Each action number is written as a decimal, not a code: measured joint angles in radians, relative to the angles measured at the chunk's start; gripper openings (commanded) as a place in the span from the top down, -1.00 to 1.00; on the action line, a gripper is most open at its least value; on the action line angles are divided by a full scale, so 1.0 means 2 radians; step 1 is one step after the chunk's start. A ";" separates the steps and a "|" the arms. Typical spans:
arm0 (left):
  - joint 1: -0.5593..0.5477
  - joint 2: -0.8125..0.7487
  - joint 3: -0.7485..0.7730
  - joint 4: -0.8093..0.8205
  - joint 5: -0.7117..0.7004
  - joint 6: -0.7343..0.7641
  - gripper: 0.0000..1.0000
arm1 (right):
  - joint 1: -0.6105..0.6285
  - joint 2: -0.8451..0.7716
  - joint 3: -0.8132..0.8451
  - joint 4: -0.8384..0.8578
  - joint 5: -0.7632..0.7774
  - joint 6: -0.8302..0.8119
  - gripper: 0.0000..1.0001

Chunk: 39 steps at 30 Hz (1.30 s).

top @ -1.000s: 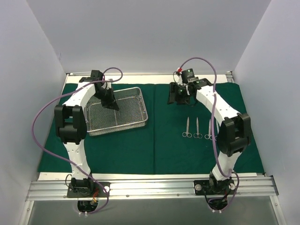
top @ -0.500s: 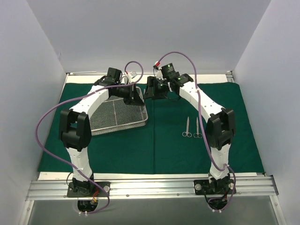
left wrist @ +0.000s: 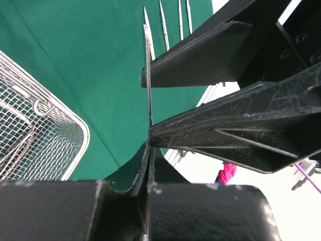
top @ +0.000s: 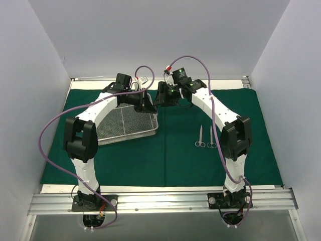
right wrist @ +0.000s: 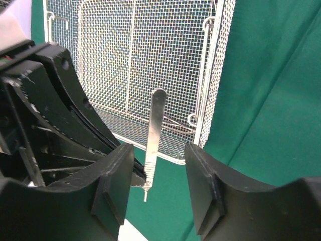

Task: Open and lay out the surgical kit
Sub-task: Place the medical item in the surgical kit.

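Evidently mid-handover, the left pincer [top: 148,104] is clamped on a slim flat steel instrument [right wrist: 154,125] above the wire-mesh tray's [top: 128,138] far corner — so the right pincer [right wrist: 156,173], jaws parted either side without touching, can take it — presumably toward the ring-handled instruments [top: 200,136] lying on the green cloth [top: 175,163].

No text, label, brand, number or sign is legible in any view; nothing readable stands on the wire-mesh tray [top: 125,137], the green cloth [top: 175,160] or the steel instruments [top: 200,136].
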 measured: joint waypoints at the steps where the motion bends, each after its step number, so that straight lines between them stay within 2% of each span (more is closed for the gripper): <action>1: 0.000 0.000 -0.001 0.001 0.001 0.000 0.95 | 0.001 0.000 0.000 0.001 0.000 0.002 0.17; 2: -0.001 0.000 -0.003 0.002 0.001 0.000 0.95 | 0.002 0.000 0.000 0.001 0.000 0.003 0.32; 5: -0.001 -0.001 -0.007 0.004 0.002 0.000 0.95 | 0.003 0.000 0.000 0.004 -0.001 0.008 0.46; 8: -0.001 -0.001 -0.009 0.005 0.004 0.000 0.95 | 0.003 0.000 -0.002 0.006 -0.001 0.010 0.55; 13: -0.001 -0.003 -0.009 0.008 0.008 0.000 0.95 | 0.004 0.000 -0.005 0.011 -0.001 0.016 0.57; 16: -0.001 -0.004 -0.009 0.008 0.010 0.000 0.95 | 0.005 0.000 -0.006 0.011 -0.002 0.019 0.72; 18: -0.001 -0.004 -0.009 0.009 0.010 0.000 0.95 | 0.006 0.000 -0.006 0.015 -0.005 0.020 0.91; 20: -0.001 -0.004 -0.010 0.009 0.010 0.001 0.85 | 0.006 0.000 -0.006 0.015 -0.005 0.021 1.00; 26: 0.000 -0.006 -0.012 0.010 0.011 0.005 0.13 | 0.006 0.000 -0.006 0.008 0.009 0.023 1.00; 32: 0.034 -0.030 -0.033 0.005 0.001 0.012 0.08 | 0.001 -0.001 -0.026 -0.018 0.051 0.020 1.00; 39: 0.110 -0.040 -0.046 -0.010 -0.016 0.027 0.08 | -0.031 -0.042 -0.180 -0.042 0.097 0.015 1.00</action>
